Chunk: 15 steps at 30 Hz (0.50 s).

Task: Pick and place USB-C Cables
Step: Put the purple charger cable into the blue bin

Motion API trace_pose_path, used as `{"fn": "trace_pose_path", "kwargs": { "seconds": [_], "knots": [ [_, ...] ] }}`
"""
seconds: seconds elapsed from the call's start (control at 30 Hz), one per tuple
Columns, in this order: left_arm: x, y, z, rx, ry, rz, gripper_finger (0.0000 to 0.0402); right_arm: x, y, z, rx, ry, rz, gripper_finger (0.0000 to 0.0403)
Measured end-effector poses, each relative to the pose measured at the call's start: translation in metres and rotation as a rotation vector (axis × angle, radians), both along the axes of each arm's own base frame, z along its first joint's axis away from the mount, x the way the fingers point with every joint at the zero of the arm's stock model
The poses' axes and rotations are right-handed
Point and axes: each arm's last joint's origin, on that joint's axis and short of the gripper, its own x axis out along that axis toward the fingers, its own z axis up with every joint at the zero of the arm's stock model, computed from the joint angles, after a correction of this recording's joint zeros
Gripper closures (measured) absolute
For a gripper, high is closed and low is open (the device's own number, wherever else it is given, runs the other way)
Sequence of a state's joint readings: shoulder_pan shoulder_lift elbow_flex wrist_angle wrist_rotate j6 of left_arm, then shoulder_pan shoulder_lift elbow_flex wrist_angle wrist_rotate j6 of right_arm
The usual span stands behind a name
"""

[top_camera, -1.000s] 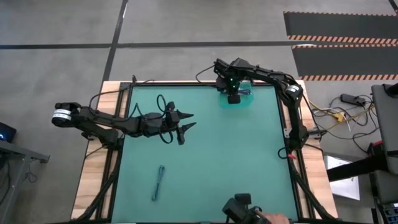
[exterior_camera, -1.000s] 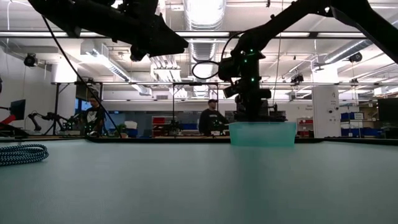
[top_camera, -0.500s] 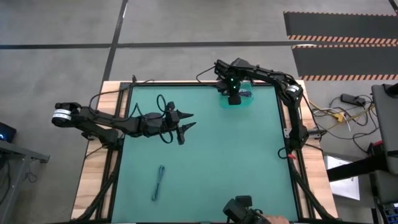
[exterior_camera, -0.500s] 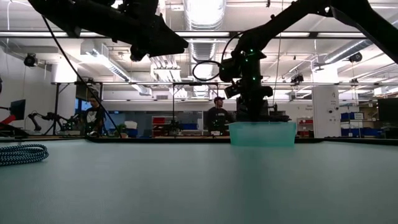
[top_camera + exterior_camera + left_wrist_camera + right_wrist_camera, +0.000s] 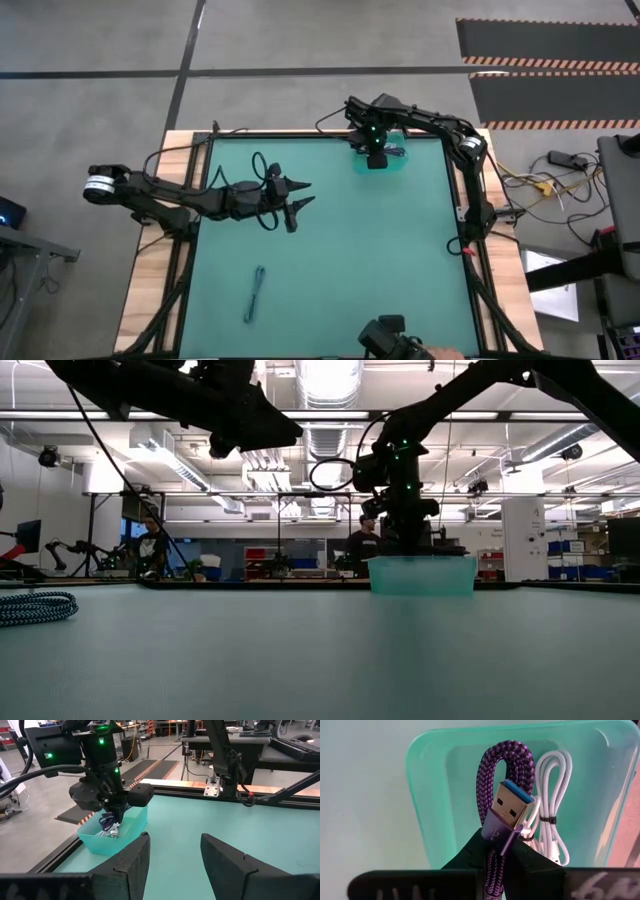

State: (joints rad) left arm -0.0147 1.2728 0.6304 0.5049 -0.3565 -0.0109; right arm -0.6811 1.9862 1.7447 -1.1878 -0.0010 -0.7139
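Note:
My right gripper [image 5: 502,845] hangs above the teal bin [image 5: 435,795] at the table's far right, shut on a purple-black braided cable bundle [image 5: 505,770]. A coiled white cable [image 5: 552,805] lies on the bin's floor. In the left wrist view the purple bundle [image 5: 106,821] dangles inside the bin [image 5: 125,837] below the right gripper. A blue-grey cable [image 5: 256,293] lies flat on the mat near the front left, also seen in the low view [image 5: 35,607]. My left gripper [image 5: 300,196] hovers open over the mat's left middle, holding nothing. My right gripper pinches the purple bundle between its two fingers just behind the metal plug [image 5: 492,835]. The fingers come from above, pointing down, and the bundle runs along them. The folded loop end [image 5: 506,755] hangs below into the bin. Whether it touches the bin's floor I cannot tell.
The green mat [image 5: 350,260] has wide free room at its middle and right. Black arm wiring [image 5: 262,168] loops beside my left arm. People stand in the room beyond the table's far edge [image 5: 365,550].

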Motion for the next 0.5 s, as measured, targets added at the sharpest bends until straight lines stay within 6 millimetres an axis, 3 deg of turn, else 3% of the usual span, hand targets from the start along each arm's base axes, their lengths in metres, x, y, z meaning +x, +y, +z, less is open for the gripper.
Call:
{"fn": "trace_pose_path", "kwargs": {
  "seconds": [0.5],
  "knots": [
    [0.000, 0.000, 0.000, 0.000, 0.000, 0.000, 0.0242, -0.002, 0.002, -0.016, 0.012, -0.002, 0.002, 0.0383]
  ]
}}
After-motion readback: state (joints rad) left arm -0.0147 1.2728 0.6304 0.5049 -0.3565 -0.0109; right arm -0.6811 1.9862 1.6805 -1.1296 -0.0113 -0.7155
